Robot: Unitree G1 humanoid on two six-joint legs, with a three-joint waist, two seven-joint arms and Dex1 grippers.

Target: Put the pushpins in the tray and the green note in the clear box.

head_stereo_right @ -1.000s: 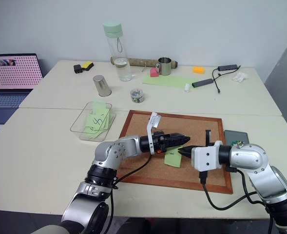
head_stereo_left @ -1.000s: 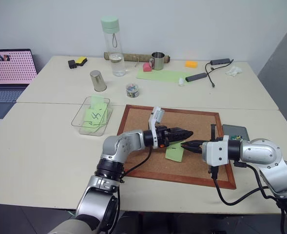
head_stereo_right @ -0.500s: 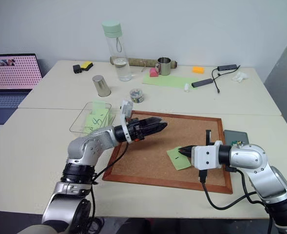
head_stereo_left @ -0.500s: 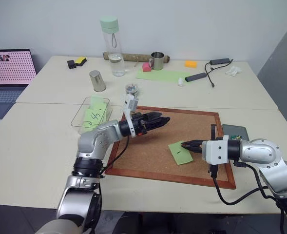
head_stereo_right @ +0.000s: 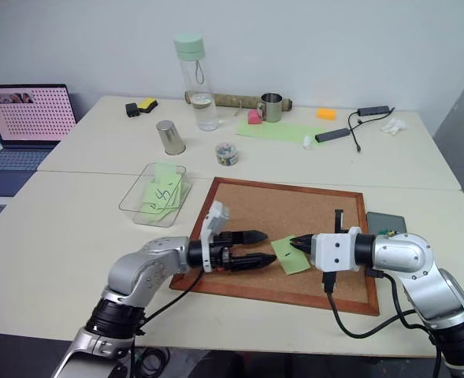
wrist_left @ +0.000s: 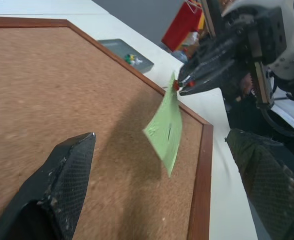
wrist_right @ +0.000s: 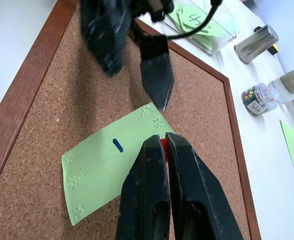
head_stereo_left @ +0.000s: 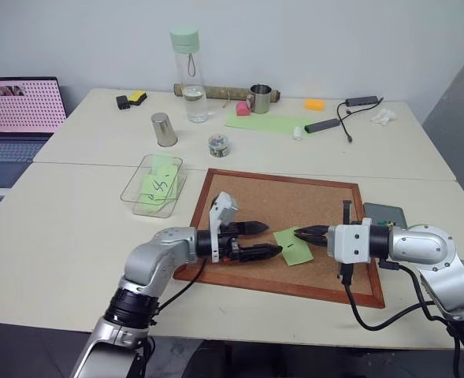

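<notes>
**Me:** Right gripper [wrist_right: 162, 150] is squeezed tight on a red pushpin [wrist_right: 163, 145] stuck at the edge of the green note [head_stereo_left: 293, 245]. My left gripper [head_stereo_left: 259, 239] has its two black fingers spread wide with nothing between them. Its tips point at the note from just beside it.

**You:** Where is the note?

**Me:** It hangs from the pin over the corkboard [head_stereo_left: 295, 197], tipped up on one side. The grey tray [head_stereo_left: 384, 213] sits just past the board's right edge with a green pin [wrist_left: 131, 58] in it. The clear box [head_stereo_left: 153, 185] is off the board's left side and already has other green notes inside.

**You:** What else is around?

**Me:** A pale table [head_stereo_left: 58, 228], a bottle with a mint lid [head_stereo_left: 187, 75], a metal cup [head_stereo_left: 164, 129], a little jar of pins [head_stereo_left: 215, 145] and a laptop [head_stereo_left: 15, 118].

**You:** Any change?

**Me:** Half a second ago my left gripper was up near the box. Now it is low by the note, and opened wider.
</notes>
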